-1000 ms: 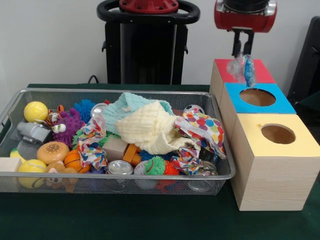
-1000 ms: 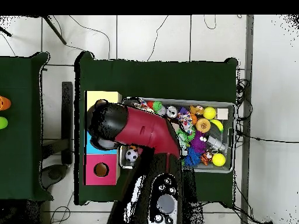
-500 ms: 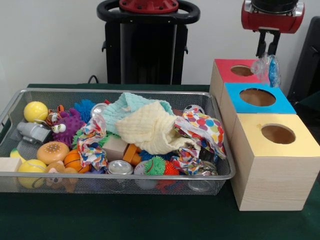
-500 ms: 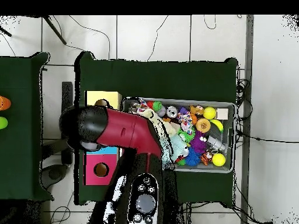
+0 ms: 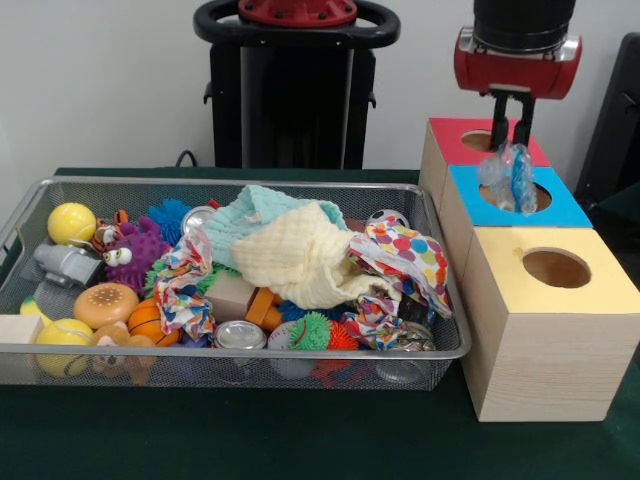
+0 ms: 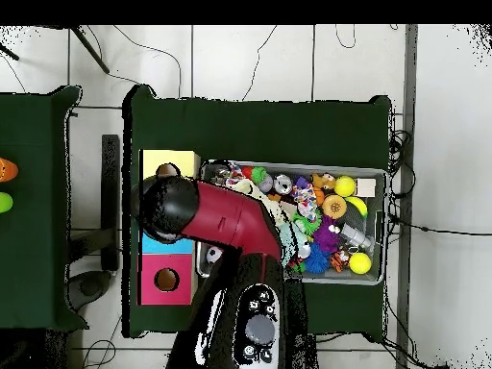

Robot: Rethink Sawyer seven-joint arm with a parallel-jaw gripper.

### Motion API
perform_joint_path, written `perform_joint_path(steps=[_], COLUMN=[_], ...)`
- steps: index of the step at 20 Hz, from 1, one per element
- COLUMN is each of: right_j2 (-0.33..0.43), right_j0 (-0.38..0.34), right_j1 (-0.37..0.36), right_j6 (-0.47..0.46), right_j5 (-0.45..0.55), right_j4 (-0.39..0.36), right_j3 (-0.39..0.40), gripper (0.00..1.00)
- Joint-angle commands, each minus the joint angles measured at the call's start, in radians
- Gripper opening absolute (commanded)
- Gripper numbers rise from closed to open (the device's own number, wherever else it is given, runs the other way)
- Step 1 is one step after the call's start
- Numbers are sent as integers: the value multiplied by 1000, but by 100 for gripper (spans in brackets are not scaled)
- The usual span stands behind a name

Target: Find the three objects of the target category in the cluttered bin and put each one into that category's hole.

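My gripper [image 5: 510, 138] hangs over the blue-topped box [image 5: 566, 211] and is shut on a crumpled clear and blue plastic wrapper [image 5: 511, 172]. The wrapper dangles just above the blue box's round hole [image 5: 541, 197] and hides part of it. Behind stands the red-topped box [image 5: 446, 137], and in front the yellow-topped box [image 5: 545, 300], each with a hole. In the overhead view the arm [image 6: 207, 216] covers the blue box and hides the gripper. The wire bin [image 5: 300, 368] sits left of the boxes, full of mixed things.
The bin holds a cream cloth [image 5: 300, 262], a teal cloth [image 5: 240, 215], a dotted cloth [image 5: 408, 255], yellow balls, spiky toys, cans and wooden blocks. In the overhead view the bin [image 6: 377, 175] lies right of the box row [image 6: 169, 161].
The gripper swung right, then came back left and lower. It now holds the wrapper over the blue hole.
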Motion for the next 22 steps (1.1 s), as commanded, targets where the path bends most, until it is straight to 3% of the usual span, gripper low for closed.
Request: perform_joint_path(steps=[1,12,15,22], right_j2=[110,32,31,109], right_j0=[-33,67,74,14], right_j1=[71,164,158,111], right_j6=[98,166,157,89], right_j5=[-109,-118,-140,-289], right_j4=[-1,-65,-60,-34], right_j3=[117,2,25,167], gripper=[0,0,0,0])
